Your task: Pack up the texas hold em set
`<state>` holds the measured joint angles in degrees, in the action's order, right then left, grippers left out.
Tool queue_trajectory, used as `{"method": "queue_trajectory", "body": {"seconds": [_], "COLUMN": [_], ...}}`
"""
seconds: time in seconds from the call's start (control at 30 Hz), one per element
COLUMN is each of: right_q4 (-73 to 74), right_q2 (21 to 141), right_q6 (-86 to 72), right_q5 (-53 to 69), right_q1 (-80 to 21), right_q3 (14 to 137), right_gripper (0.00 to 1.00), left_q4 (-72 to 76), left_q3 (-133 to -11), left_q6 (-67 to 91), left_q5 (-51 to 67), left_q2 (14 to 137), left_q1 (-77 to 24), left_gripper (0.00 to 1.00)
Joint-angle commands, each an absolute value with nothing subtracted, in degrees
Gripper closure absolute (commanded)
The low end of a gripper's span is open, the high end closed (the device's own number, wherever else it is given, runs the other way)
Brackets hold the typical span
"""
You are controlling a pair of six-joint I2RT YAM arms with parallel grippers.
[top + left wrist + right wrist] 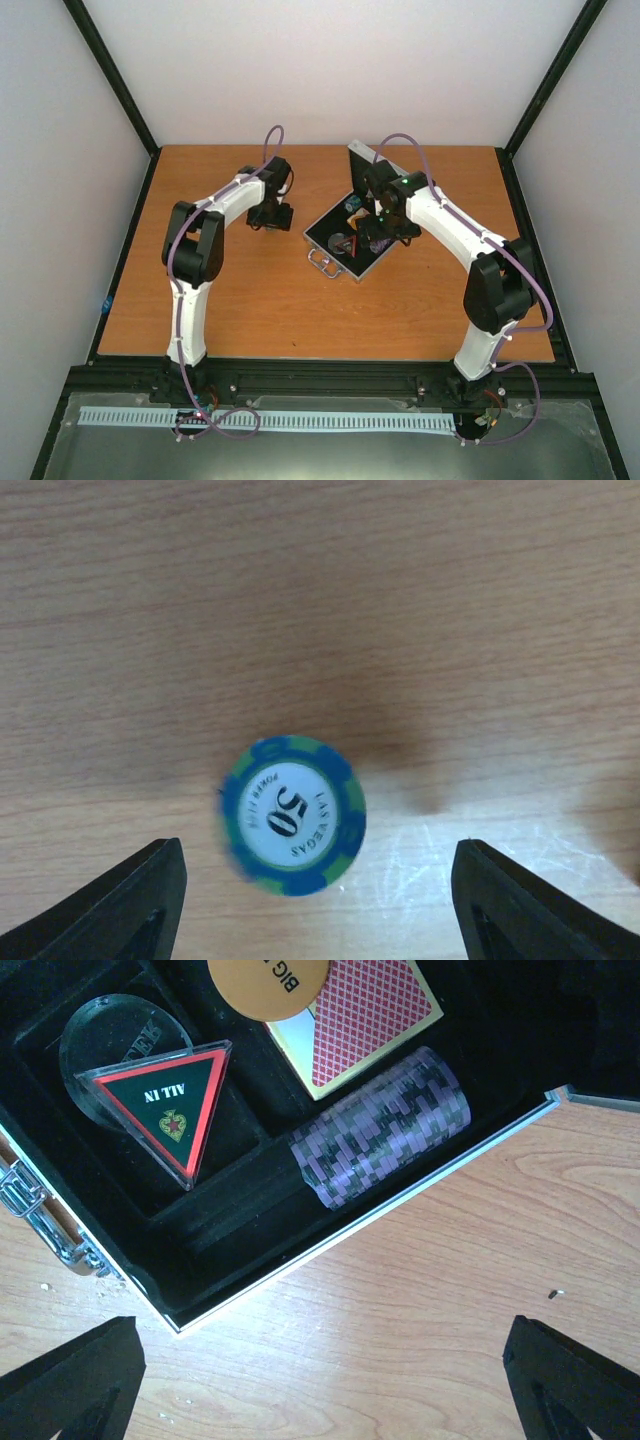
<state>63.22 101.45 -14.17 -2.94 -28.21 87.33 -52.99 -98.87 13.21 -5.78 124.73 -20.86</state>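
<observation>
From above, the open case (328,232) lies on the wooden tabletop (250,300), right of the middle. Its lid (360,165) stands up at the far side and its metal handle (325,265) points toward the arms. The right tool (380,235) hangs over the case's right part. The left tool (270,218) is well apart from the case, to its left, low over bare wood.

In the left wrist view, a blue-and-green poker chip (293,815) marked 50 lies face up on the tabletop between the two dark fingers (110,910). The left tool's jaws stand apart and neither finger touches the chip. Its lower left edge is blurred, so I cannot tell whether other chips lie under it.

In the right wrist view, the case's black-lined tray holds the rest of the set:
- A clear disc (110,1040) lies with the black-red triangle (165,1105) resting partly over it.
- An orange disc (265,980) overlaps the red-backed card pack (370,1020).
- A row of purple chips (385,1125) lies on edge in a groove just beside the silver rim (350,1230).

The right tool's fingers (70,1380) are spread wide, with nothing between them but bare wood just outside that rim.
</observation>
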Motion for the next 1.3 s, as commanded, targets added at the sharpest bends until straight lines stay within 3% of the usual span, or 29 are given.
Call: {"method": "queue_trajectory", "body": {"seconds": [0.0,0.5,0.87,1.03,1.27], "right_q4": [63.4,63.7,63.4,63.1,62.5], "right_q2": [102.1,99.9,99.2,99.6,100.1], "right_q6": [-13.4,-14.3,-15.1,-15.2,-15.4], "right_q5": [-3.1,-3.3,-3.0,-2.7,-1.8], "right_q1": [-27.8,-27.8,-27.8,-27.7,-27.8], "right_q3": [88.1,85.5,84.0,84.0,84.1], "right_gripper": [0.00,0.00,0.00,0.00,0.00], "left_q4": [-53.6,-52.3,-53.8,-53.6,-53.7], "left_q3": [-102.0,-103.5,-104.6,-102.5,-101.1], "left_q6": [12.0,12.2,12.5,13.0,12.8], "left_q5": [-5.7,-4.2,-4.5,-5.5,-6.3], "left_q2": [126.4,129.7,131.1,130.2,128.5], "left_q1": [-19.8,-19.7,-19.7,-19.7,-19.7], "left_gripper": [0.25,0.29,0.64,0.73,0.72]}}
